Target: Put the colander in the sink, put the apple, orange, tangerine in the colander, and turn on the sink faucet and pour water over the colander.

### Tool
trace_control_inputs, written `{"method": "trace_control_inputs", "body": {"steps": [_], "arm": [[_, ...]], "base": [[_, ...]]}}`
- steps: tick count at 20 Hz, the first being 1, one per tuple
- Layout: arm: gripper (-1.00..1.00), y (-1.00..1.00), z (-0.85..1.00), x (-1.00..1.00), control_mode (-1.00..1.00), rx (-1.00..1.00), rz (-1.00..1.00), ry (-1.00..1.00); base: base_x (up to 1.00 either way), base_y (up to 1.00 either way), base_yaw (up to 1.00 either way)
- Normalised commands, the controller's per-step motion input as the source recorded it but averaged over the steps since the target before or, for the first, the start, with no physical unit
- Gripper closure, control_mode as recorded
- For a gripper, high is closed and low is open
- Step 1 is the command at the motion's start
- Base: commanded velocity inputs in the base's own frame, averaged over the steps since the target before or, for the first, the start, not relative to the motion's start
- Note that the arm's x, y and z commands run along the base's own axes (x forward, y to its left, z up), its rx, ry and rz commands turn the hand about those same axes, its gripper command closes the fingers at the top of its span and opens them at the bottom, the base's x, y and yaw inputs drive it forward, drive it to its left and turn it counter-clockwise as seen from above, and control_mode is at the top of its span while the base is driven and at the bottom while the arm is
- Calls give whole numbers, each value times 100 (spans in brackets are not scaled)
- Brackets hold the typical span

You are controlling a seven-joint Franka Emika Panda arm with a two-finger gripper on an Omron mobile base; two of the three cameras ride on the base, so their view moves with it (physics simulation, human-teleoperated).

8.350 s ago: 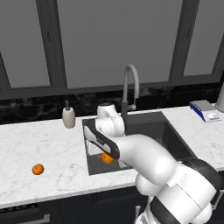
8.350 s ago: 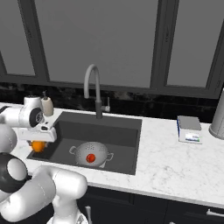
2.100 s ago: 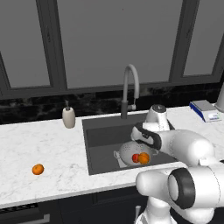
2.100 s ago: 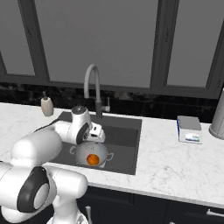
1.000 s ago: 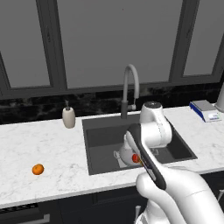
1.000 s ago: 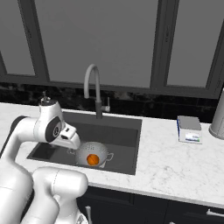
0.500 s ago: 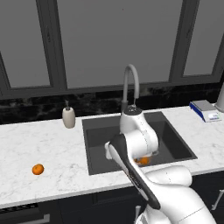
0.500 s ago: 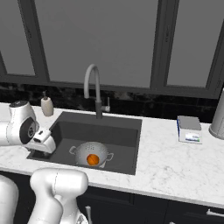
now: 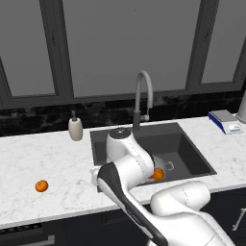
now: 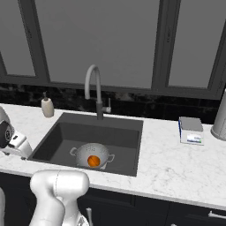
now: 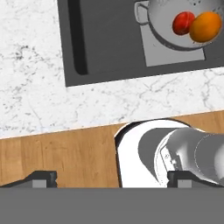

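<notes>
Arm hides most of colander (image 9: 163, 169) in left base view; tangerine (image 9: 42, 186) lies apart on counter (image 9: 29, 163). Tool (image 11: 111, 179) released, empty.

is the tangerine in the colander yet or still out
Out. The tangerine lies on the counter left of the sink; the colander holds the apple and orange.

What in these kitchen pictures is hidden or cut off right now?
- Left base view: the arm covers most of the colander and the apple.
- Right base view: the orange hides the apple.
- Hand view: the top edge cuts off the colander; the apple shows here.
</notes>
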Motion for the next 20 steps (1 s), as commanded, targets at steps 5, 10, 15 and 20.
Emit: {"method": "trace_control_inputs", "body": {"steps": [5, 10, 15, 20], "arm": [[-100, 89, 0, 0, -100, -1, 0, 2], [-100, 89, 0, 1, -100, -1, 0, 3], [-100, 66, 1, 26, -100, 0, 0, 1], [-100, 63, 1, 44, -100, 0, 0, 0]], "base": [[0, 0, 0], [0, 0, 0], [0, 0, 0], [0, 0, 0]]}}
